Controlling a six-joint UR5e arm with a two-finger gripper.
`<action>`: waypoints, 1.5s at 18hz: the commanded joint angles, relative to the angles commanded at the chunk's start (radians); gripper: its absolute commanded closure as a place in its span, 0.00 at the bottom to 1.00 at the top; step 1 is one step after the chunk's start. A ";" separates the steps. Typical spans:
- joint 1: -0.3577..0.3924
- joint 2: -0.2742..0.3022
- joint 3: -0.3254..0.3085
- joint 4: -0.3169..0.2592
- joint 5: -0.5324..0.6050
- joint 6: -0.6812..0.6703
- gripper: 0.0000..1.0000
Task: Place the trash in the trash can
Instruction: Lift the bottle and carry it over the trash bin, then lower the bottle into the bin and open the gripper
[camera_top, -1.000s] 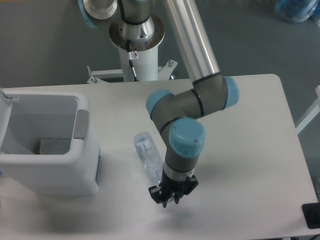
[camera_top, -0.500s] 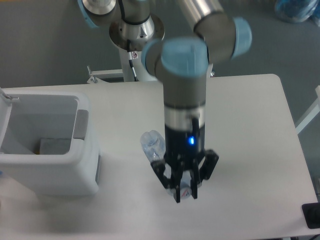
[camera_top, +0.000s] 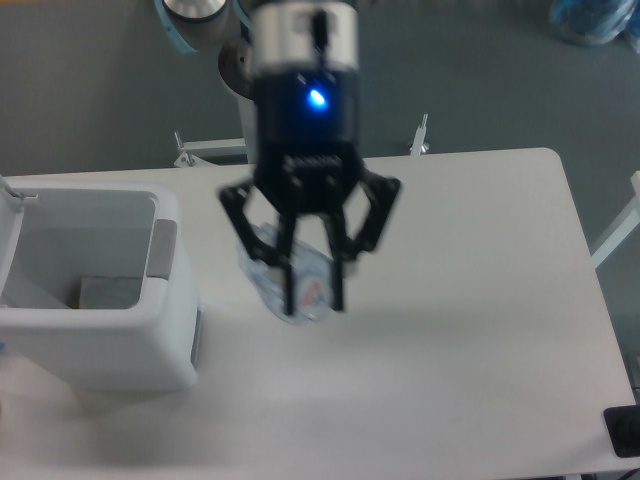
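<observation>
My gripper (camera_top: 314, 300) hangs high above the table, close to the camera and blurred, its black fingers shut on the clear plastic bottle (camera_top: 288, 275). The bottle is lifted off the table and lies slanted between the fingertips, with its bluish label and a red mark showing. The white trash can (camera_top: 165, 330) stands at the left edge of the table, open on top, with a grey tab (camera_top: 162, 249) on its right rim. The bottle is to the right of the can's rim, not over the opening. A bluish plastic bag shows at the top right corner.
A grey patch (camera_top: 105, 292) lies at the bottom of the bin. The robot's base column (camera_top: 270, 120) rises behind the table's far edge. A black object (camera_top: 622, 432) sits at the near right corner.
The gripper has risen from the table with the bottle in it, almost straight up. The bottle has left the table surface.
</observation>
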 joint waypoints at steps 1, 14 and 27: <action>-0.018 0.008 -0.003 0.000 -0.002 -0.006 0.78; -0.227 0.009 -0.142 0.000 0.002 -0.072 0.75; -0.204 -0.014 -0.172 -0.003 0.006 -0.032 0.00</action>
